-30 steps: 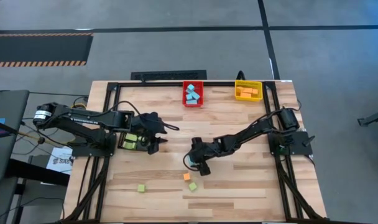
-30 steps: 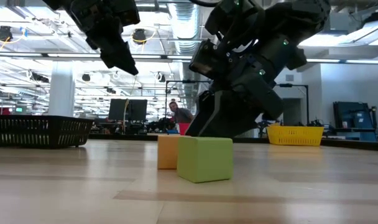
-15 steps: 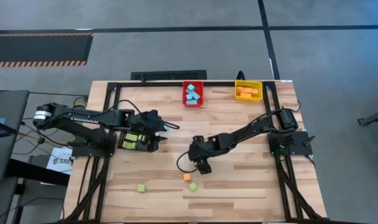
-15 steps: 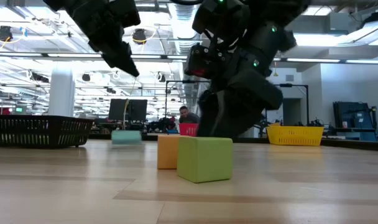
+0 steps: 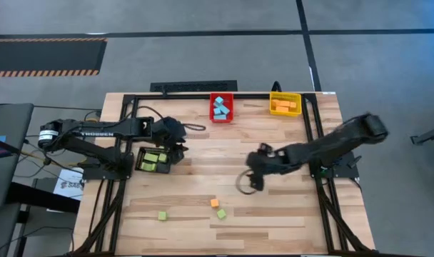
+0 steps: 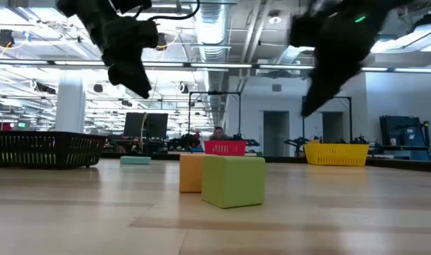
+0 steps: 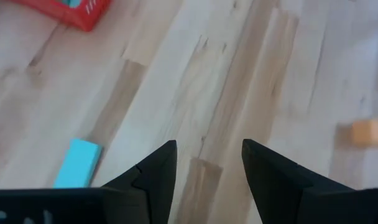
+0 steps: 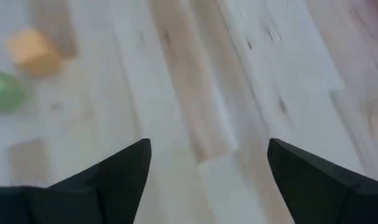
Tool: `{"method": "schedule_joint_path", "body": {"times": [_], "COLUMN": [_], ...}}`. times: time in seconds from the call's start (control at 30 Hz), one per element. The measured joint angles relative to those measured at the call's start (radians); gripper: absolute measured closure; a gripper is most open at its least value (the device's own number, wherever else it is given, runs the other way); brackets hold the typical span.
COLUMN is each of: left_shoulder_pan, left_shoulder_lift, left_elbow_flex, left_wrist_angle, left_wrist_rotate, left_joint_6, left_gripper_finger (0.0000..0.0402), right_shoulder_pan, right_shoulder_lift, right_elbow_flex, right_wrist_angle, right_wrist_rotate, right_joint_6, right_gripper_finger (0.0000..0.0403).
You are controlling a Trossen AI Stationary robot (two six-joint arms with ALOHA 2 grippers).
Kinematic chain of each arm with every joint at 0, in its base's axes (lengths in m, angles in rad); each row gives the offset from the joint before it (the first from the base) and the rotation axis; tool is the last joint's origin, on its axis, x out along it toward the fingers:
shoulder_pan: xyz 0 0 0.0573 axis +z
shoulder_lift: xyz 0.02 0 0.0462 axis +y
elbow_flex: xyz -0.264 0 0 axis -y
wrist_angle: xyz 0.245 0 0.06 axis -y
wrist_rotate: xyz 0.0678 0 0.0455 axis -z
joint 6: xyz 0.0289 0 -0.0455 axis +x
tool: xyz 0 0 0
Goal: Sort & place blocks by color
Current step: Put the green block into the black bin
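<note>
Small orange wooden cube (image 5: 214, 203) and green cube (image 5: 221, 213) are seen near the counter's front edge, nearest the right gripper (image 5: 250, 182), fingers released and empty; left gripper (image 5: 175, 151) part-open, holding nothing

Robotics lab, exposed ceiling ducts (image 6: 215, 21), monitors (image 6: 146, 124)

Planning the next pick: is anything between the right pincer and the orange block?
Nothing visible. Only bare table lies between the open right pincer and the orange block; the green block sits beside it, off that line.
</note>
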Motion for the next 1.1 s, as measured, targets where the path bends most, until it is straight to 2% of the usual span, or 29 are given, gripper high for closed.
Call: {"method": "schedule_joint_path", "body": {"times": [0.13, 0.27, 0.4, 0.5, 0.67, 0.73, 0.83, 0.97, 1.1], "left_shoulder_pan": [0.014, -0.012, -0.088, -0.182, -0.336, -0.404, -0.52, -0.653, -0.731], "left_shoulder_lift": [0.0, -0.001, -0.001, -0.001, -0.001, -0.001, -0.001, -0.001, -0.001], "left_elbow_flex": [0.058, 0.098, 0.099, 0.099, 0.098, 0.092, 0.071, 0.018, -0.03], "left_wrist_angle": [-0.074, -0.134, -0.153, -0.165, -0.171, -0.174, -0.185, -0.185, -0.128], "left_wrist_rotate": [0.023, 0.04, 0.092, 0.1, 0.067, 0.036, -0.048, -0.187, -0.213], "left_joint_6": [-0.087, -0.184, -0.27, -0.291, -0.322, -0.342, -0.373, -0.38, -0.387], "left_gripper_finger": [0.0233, 0.0233, 0.0233, 0.0233, 0.0233, 0.0233, 0.0233, 0.0233, 0.0233], "right_shoulder_pan": [0.079, 0.156, 0.214, 0.251, 0.315, 0.325, 0.315, 0.274, 0.255], "right_shoulder_lift": [-0.205, -0.335, -0.377, -0.369, -0.255, -0.171, -0.009, 0.193, 0.342], "right_elbow_flex": [-0.097, -0.122, -0.123, -0.123, -0.09, -0.019, 0.136, 0.377, 0.562], "right_wrist_angle": [0.005, 0.02, 0.057, 0.163, 0.486, 0.511, 0.427, 0.158, -0.114], "right_wrist_rotate": [0.001, 0.001, 0.001, -0.013, -0.051, -0.043, -0.03, -0.029, -0.028], "right_joint_6": [0.152, 0.174, 0.164, 0.199, 0.119, 0.112, 0.153, 0.285, 0.47], "right_gripper_finger": [0.0066, 0.0065, 0.0063, 0.0063, 0.007, 0.0073, 0.0073, 0.0074, 0.0074]}}
